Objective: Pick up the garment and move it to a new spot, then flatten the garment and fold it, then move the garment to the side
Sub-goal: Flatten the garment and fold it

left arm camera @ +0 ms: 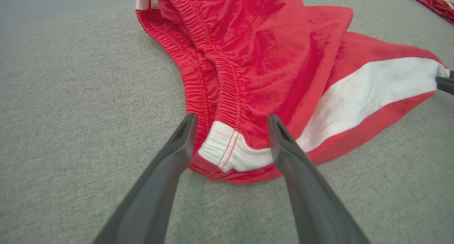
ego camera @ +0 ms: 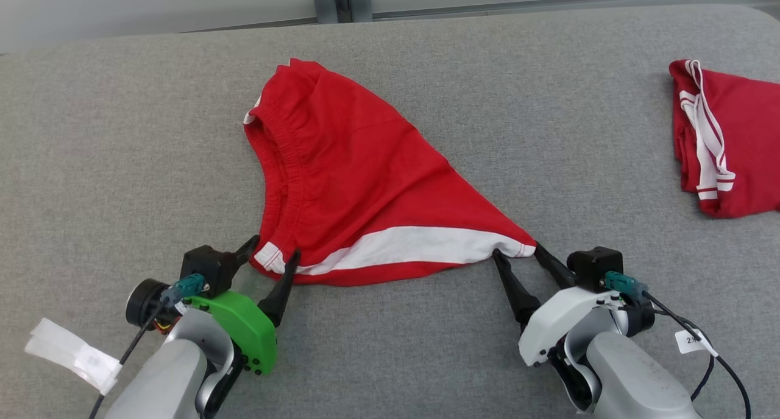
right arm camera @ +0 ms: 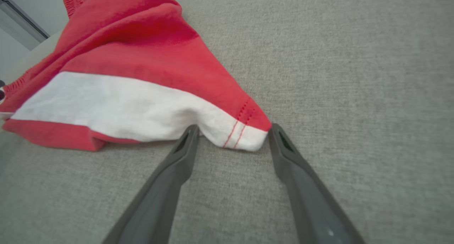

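left hand (ego camera: 273, 248): at the near-left corner of the shorts, fingers spread moderately wide. They straddle the white-tipped end of the elastic waistband (left arm camera: 216, 95), one finger on each side. In the left wrist view one finger overlaps the cloth. Nothing is clamped.
garment (ego camera: 359, 181): red shorts lying in a rough triangle in the middle of the surface, closer to its far edge than its near edge. The long axis runs on a diagonal from the far-left tip to the pointed near-right corner. The waistband runs down the left side towards the near edge. A white band (ego camera: 414, 245) lies along the near side, parallel to the surface's near edge, stretched between the two hands.
right hand (ego camera: 517, 250): at the near edge of the shorts, right of centre, open about as wide as the other. Its fingertips (right arm camera: 191, 134) sit on either side of the stitched hem corner, touching or just beside it, not closed on it.
second red garment (ego camera: 731, 139): white-trimmed, folded at the right edge, well apart.
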### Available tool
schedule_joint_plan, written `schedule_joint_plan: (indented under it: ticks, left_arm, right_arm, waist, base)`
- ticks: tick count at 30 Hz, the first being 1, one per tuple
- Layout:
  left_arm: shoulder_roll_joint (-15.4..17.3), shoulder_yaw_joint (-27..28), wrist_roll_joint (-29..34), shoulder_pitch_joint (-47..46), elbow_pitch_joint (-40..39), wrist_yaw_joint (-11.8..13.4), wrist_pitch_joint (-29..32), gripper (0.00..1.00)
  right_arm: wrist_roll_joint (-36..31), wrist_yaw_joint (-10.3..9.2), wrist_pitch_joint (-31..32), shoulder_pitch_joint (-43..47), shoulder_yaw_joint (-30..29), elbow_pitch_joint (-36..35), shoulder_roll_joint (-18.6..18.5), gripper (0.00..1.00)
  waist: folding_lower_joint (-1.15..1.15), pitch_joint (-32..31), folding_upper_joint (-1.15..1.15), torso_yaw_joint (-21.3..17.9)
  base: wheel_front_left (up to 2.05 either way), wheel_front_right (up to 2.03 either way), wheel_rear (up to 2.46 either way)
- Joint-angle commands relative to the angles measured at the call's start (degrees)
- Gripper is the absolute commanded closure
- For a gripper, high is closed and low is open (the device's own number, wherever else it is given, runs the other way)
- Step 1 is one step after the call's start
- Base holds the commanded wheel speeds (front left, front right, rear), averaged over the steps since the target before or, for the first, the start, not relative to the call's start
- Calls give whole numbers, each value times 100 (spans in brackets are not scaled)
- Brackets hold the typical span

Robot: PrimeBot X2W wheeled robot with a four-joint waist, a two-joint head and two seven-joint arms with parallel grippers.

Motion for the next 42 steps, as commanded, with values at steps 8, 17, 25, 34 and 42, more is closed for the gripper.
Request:
schedule_joint_plan:
  ticks: [8,17,25,34,42]
  left_arm:
    - [553,-420,-629,-76,-283,5,327,0]
    - [792,-800,-950,-243,-192,5,372,0]
    - [929,-1220,-1218,-386,-96,4,421,100]
    - [1158,-1007,-2185,-136,-1157,4,-103,100]
    - [1958,-106,-2655,-641,-4380,510,272,100]
  right_arm:
    - [114,-8,-31,-55,155,126,-60,0]
    - [208,-8,-40,-116,299,167,-79,0]
    - [381,-5,-40,-186,513,151,-77,100]
    - [1296,-5,161,154,813,-1441,-706,100]
    - [2866,-5,1580,518,-569,-5503,-2803,100]
  waist:
    - [0,-12,0,-54]
    - [0,-7,0,-100]
    - [0,-20,0,-162]
    - [0,-249,0,-325]
    - [0,191,0,-542]
  base:
    - [0,0,0]
    - [0,0,0]
    - [0,0,0]
    - [0,0,0]
    - [0,0,0]
